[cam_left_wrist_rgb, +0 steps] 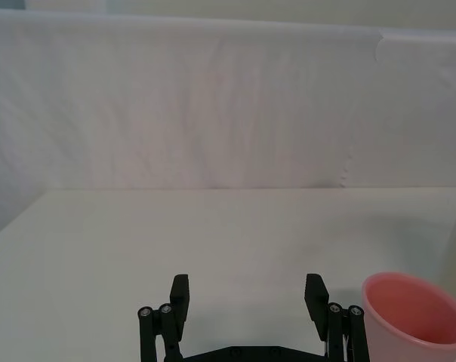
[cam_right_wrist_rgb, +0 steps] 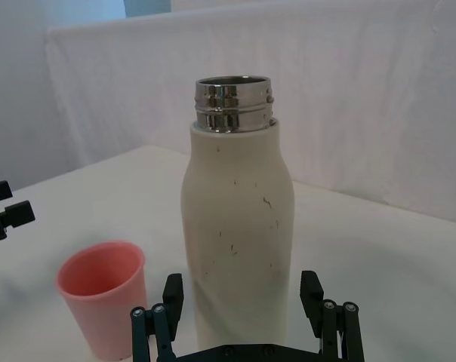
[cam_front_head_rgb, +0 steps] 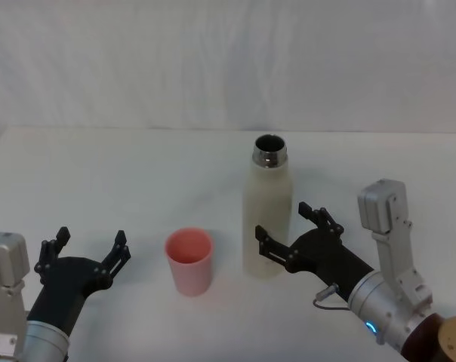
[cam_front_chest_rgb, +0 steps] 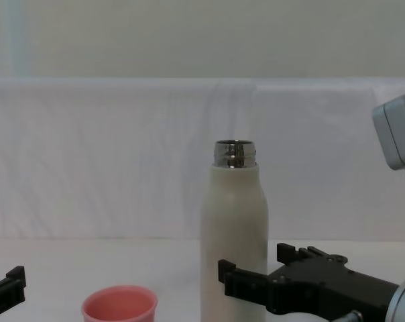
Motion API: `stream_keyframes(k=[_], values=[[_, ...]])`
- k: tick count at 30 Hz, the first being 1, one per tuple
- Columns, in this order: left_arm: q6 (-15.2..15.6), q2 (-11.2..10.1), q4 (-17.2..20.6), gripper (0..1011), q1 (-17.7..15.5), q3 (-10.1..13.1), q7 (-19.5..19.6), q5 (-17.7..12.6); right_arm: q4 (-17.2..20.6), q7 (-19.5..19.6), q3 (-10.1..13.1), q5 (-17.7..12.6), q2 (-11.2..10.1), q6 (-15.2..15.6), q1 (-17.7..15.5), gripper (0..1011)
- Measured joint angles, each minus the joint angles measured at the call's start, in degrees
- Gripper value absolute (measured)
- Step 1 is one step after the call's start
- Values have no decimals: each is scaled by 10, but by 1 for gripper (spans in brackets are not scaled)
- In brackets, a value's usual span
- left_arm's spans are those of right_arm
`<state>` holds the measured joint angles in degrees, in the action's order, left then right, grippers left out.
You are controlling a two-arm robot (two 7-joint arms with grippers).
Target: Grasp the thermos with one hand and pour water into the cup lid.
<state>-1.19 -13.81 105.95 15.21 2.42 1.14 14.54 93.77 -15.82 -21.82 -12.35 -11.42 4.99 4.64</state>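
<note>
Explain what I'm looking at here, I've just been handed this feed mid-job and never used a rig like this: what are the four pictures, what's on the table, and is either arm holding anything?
It is a two-armed robot with black two-fingered jaws at each arm's end. The head view looks down from above, the chest view looks across the table from lower down, and each wrist view looks out over that arm's own jaws.

On the white table stand two things: the thermos, a tall cream bottle with its steel neck uncapped, and the cup lid, a small pink cup upright on the thermos's left.

The right gripper has its jaws open on either side of the thermos's lower body, not yet closed on it. The left gripper sits low to the left of the cup lid, jaws open with nothing between them. So nothing is held yet.
</note>
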Motion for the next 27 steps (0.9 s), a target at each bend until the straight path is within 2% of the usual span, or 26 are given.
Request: stream_keyframes(k=[27], values=[[0,0,0,1001,0,0,0,0,-34,7,-9,0,18,7,34,1000]])
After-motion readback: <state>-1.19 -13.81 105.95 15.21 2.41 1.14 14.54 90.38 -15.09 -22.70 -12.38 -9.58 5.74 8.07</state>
